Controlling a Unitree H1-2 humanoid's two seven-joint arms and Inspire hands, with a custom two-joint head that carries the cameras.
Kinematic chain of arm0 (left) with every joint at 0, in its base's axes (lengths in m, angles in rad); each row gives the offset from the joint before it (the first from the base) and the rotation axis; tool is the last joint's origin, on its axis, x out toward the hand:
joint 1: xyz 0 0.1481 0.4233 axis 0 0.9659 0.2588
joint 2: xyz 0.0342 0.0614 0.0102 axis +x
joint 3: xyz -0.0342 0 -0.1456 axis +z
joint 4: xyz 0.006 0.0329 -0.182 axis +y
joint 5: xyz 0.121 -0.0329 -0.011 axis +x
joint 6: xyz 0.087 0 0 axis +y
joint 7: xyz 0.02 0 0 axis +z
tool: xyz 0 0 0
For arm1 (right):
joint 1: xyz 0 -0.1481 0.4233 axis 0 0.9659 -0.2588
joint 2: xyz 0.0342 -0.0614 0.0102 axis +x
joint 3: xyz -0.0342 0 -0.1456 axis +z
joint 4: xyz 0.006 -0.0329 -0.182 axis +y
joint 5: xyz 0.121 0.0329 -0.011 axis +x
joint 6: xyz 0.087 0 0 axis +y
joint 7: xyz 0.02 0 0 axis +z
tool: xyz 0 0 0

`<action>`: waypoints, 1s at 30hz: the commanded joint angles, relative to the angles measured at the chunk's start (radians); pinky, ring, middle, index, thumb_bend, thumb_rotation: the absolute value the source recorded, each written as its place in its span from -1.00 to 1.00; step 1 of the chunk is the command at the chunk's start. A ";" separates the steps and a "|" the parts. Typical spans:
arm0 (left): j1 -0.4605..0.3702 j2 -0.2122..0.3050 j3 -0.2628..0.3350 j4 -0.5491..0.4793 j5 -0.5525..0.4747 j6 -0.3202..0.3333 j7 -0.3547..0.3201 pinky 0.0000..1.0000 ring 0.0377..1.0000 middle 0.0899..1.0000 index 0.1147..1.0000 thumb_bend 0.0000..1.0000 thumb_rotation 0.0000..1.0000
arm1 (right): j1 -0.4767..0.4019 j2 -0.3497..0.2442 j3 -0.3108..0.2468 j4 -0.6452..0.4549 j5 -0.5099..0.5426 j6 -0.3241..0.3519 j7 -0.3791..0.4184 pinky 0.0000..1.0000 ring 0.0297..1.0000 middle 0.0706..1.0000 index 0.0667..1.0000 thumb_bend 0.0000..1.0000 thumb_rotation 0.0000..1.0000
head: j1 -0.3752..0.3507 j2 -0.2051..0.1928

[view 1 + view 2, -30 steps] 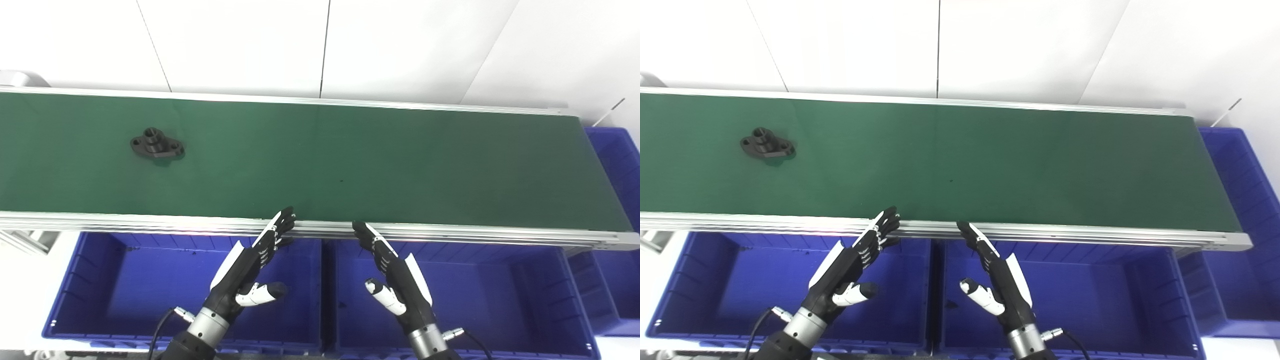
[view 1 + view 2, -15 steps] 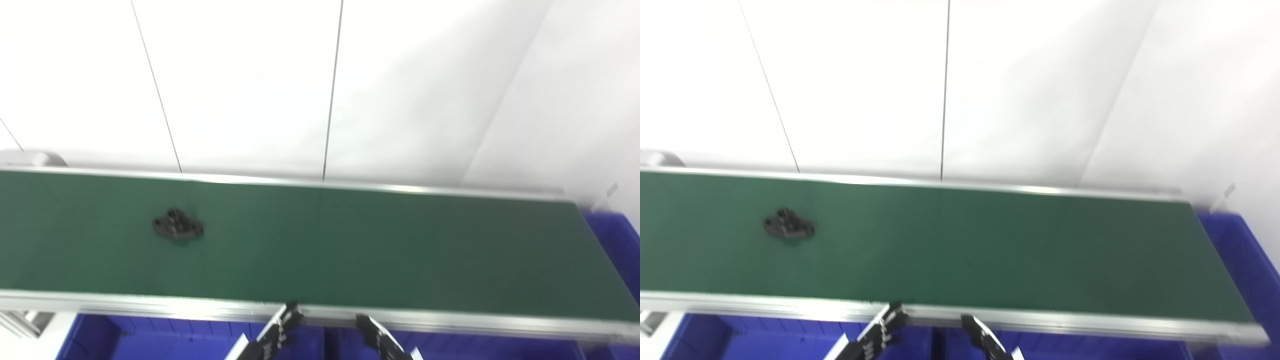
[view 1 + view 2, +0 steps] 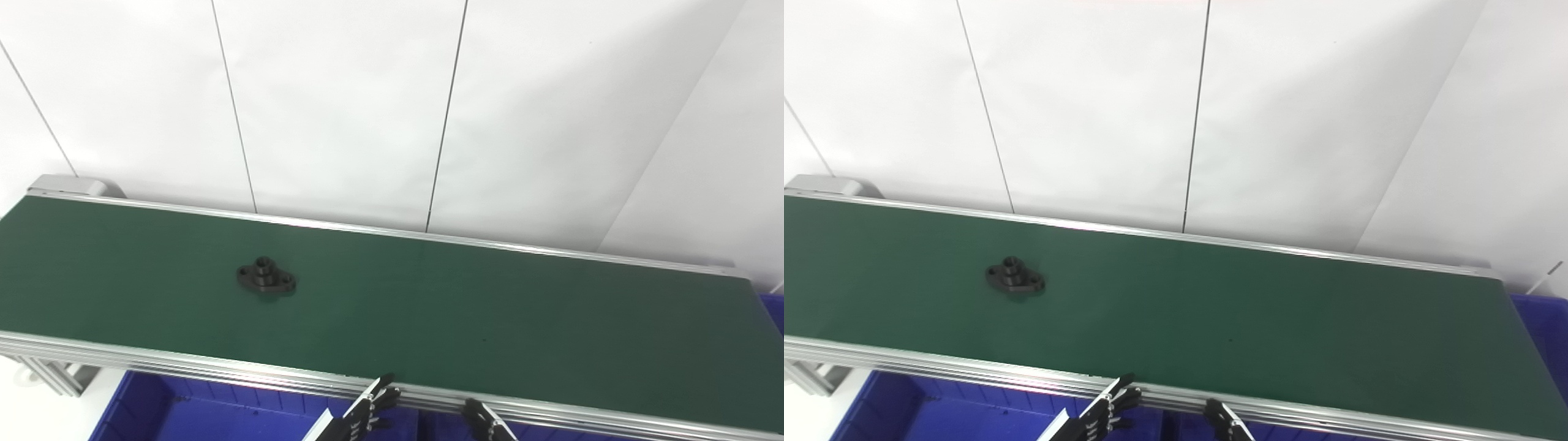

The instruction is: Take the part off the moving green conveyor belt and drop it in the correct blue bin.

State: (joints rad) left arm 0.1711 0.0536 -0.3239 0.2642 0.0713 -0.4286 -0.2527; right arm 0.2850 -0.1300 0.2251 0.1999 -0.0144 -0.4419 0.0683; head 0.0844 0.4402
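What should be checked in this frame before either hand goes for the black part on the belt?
1. Part located: ok. The black part lies flat on the green belt, left of the middle, nothing touching it.
2. Hands clear of the belt: ok. The left hand and right hand sit at the near rail, below the belt.
3. Hands empty and open: cannot tell. Only the fingertips show at the bottom edge.
4. Path to the part: ok. Nothing else lies on the belt.
5. Bins in view: not ok. Only slivers of the blue bin show under the rail.
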 commanded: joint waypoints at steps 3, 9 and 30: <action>-0.005 -0.004 -0.010 -0.045 0.005 -0.039 0.002 0.69 0.87 0.87 0.97 0.91 0.48 | 0.032 0.024 -0.007 -0.157 -0.018 -0.028 -0.028 0.76 0.73 0.73 0.77 0.74 0.49 | -0.011 0.020; 0.002 0.000 -0.013 -0.075 0.005 -0.032 -0.004 0.75 0.90 0.90 0.98 0.90 0.46 | 0.066 0.028 0.027 -0.379 -0.184 -0.028 -0.175 0.66 0.66 0.66 0.73 0.67 0.31 | -0.045 0.044; 0.010 -0.007 -0.019 -0.095 0.016 -0.020 0.000 0.80 0.94 0.95 1.00 0.93 0.41 | -0.295 0.066 -0.116 -0.453 -0.479 0.157 -0.171 0.32 0.48 0.59 0.65 0.69 0.16 | -0.046 0.046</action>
State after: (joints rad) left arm 0.1885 0.0534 -0.3395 0.1952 0.0864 -0.4248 -0.2530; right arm 0.0265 -0.0638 0.1146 -0.2418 -0.4846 -0.3104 -0.1120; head 0.0383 0.4863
